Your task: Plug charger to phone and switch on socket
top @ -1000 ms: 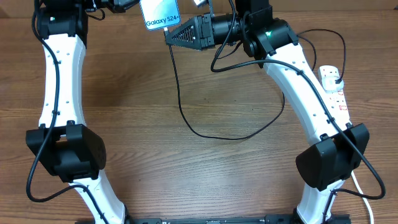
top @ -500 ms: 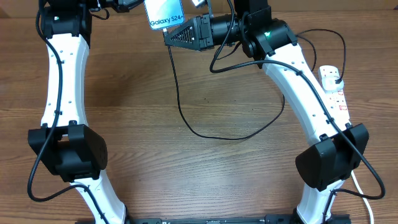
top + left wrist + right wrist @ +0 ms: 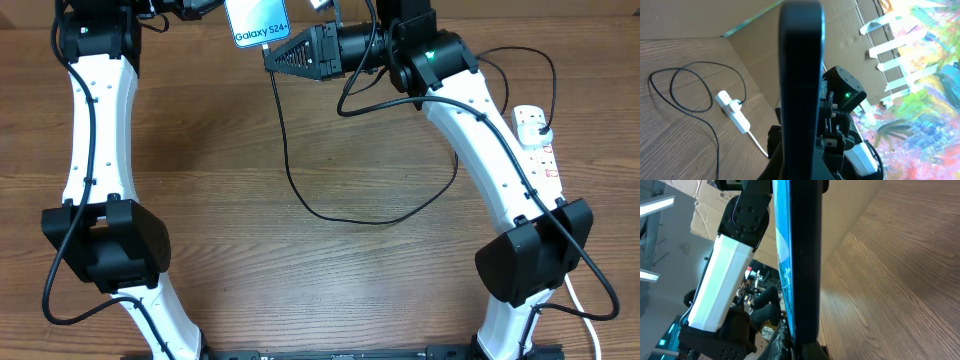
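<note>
Over table [image 3: 220, 200], phone [image 3: 258, 22] beside right tool [image 3: 270, 57]

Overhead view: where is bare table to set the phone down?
Bare wood lies between the left arm and the charger cable, and along the front below its loop, over to the right arm. Crowded: the top centre around the phone and right tool, and the right edge by the socket.
</note>
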Action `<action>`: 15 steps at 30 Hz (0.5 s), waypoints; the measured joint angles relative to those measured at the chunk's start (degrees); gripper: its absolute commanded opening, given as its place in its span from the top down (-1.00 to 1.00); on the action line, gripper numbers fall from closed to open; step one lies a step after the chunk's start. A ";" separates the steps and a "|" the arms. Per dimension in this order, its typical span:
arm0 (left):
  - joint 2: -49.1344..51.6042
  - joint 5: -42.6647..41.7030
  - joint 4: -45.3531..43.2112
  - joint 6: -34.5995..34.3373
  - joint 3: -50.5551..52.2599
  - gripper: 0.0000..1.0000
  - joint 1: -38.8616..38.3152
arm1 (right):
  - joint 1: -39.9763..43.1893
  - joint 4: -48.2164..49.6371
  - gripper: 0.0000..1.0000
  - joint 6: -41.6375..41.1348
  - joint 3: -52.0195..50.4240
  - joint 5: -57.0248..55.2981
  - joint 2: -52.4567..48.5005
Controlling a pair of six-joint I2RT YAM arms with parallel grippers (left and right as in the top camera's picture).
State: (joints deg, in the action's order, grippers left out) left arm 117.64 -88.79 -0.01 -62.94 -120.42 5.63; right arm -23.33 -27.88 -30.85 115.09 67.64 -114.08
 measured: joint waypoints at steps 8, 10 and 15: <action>0.00 0.39 -0.02 -0.20 0.00 0.92 0.11 | 0.00 1.40 0.93 -0.57 -0.02 -0.11 0.00; 0.00 0.24 0.00 -0.37 0.00 0.91 0.09 | 0.00 2.14 0.93 -0.68 -0.02 -0.37 0.00; 0.00 0.26 0.00 -0.39 0.00 0.92 0.09 | 0.00 2.32 0.93 -0.68 -0.02 -0.50 0.00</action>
State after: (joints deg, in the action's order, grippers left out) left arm 117.64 -88.53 -0.01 -63.33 -120.42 5.72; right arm -23.33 -25.56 -31.53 115.07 67.13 -114.08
